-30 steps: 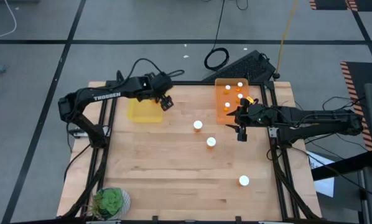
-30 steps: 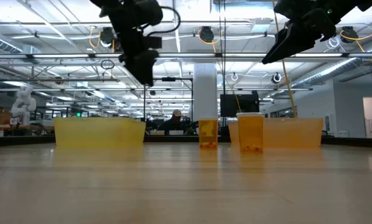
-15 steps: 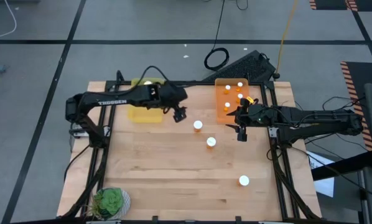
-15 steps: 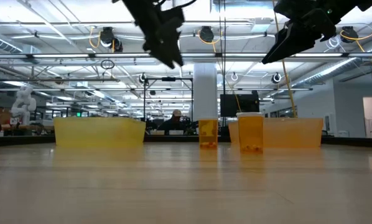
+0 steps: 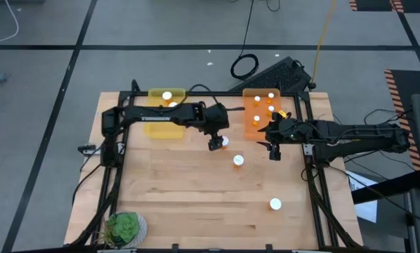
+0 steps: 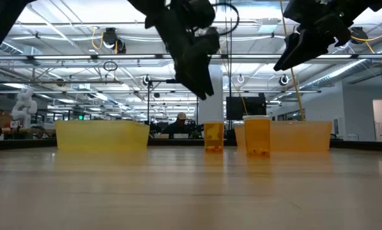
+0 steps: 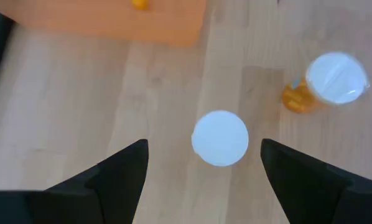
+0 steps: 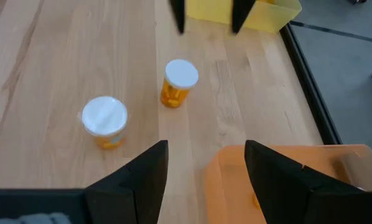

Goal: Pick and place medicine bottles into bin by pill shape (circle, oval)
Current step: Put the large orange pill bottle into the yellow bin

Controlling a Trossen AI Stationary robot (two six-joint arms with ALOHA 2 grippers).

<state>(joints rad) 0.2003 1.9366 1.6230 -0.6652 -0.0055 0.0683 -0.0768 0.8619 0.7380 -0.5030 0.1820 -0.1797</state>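
Note:
My left gripper [image 5: 215, 144] hangs open over the table's middle. A medicine bottle stands upright beneath it, white cap [image 7: 220, 138] showing between the two fingers, which do not touch it. Two more bottles [image 5: 238, 160] [image 5: 274, 204] stand on the wood nearer the front. My right gripper [image 5: 272, 147] waits open and empty beside the orange bin [image 5: 251, 130], above the table. That bin holds several bottles, and the yellow bin [image 5: 161, 126] holds two.
A potted green plant [image 5: 126, 226] sits at the near left corner. The yellow bin stands at the far left and the orange bin at the far right. Bare wood lies between the near bottles and the plant.
My left gripper has swung from beside the yellow bin toward the table's right, ending over the middle bottle and a little lower. Its fingers stay apart. My right arm has kept still.

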